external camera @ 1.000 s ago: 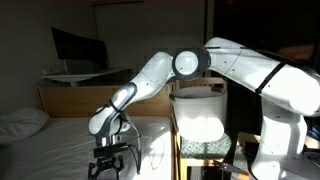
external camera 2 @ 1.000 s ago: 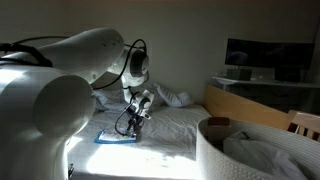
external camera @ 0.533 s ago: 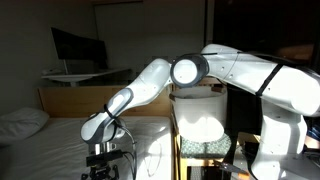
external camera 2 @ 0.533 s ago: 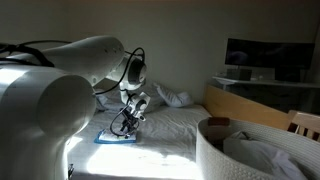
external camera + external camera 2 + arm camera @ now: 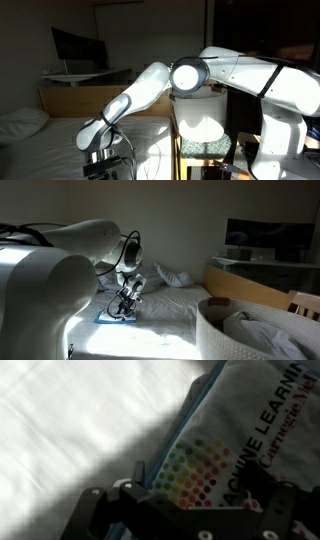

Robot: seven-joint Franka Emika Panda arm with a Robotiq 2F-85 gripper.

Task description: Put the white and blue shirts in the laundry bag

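the shirt (image 5: 108,319) lies flat on the bed (image 5: 178,312) beneath the hand (image 5: 120,311), a pillow (image 5: 22,122) toward one end, the laundry bag (image 5: 198,118) standing just beside the bed.

In an exterior view the white arm (image 5: 240,70) reaches out from its upright base, turns at the round grey elbow joint (image 5: 189,75) and slopes steeply down to the wrist (image 5: 95,137), which sits near the bottom edge of the picture. The claw (image 5: 122,309) hangs at the low end of the reach, pointing downward. In the wrist view its dark fingers (image 5: 92,510) stand far apart along the bottom edge, jaws spread wide. In an exterior view the bulky shoulder link (image 5: 40,290) fills the near side
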